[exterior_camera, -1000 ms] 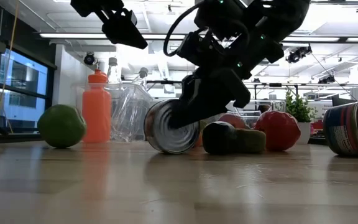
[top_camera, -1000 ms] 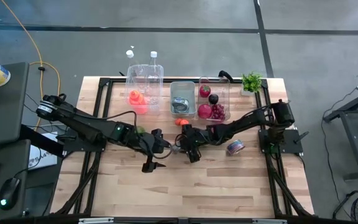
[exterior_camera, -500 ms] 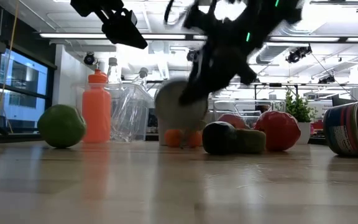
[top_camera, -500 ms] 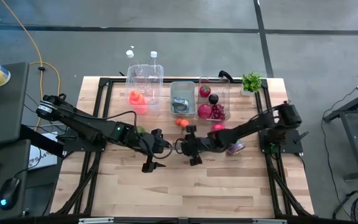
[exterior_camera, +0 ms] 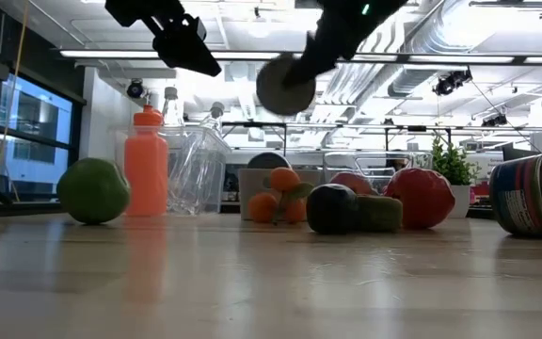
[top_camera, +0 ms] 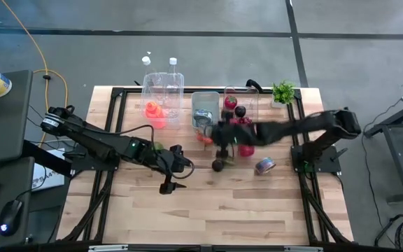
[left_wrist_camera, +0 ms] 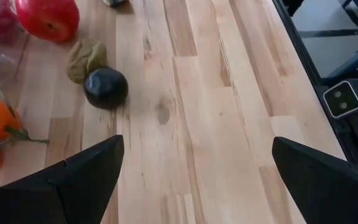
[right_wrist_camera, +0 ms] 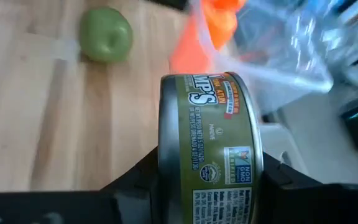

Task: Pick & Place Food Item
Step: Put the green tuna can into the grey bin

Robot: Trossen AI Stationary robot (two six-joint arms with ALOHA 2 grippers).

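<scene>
The right end effector (right_wrist_camera: 209,180) was clamped on a green-labelled can (right_wrist_camera: 209,140), its fingers pressed against the can's sides, and held it in the air clear of the wooden surface (top_camera: 243,203), near the clear bins (top_camera: 205,112) at the far edge. The left end effector (top_camera: 170,178) hung over the surface's left-centre with its fingers spread wide and nothing between them. On the surface lay a green apple (exterior_camera: 93,191), oranges (exterior_camera: 273,202), a dark avocado (left_wrist_camera: 105,88), a red apple (left_wrist_camera: 47,17) and a second can (exterior_camera: 533,196).
</scene>
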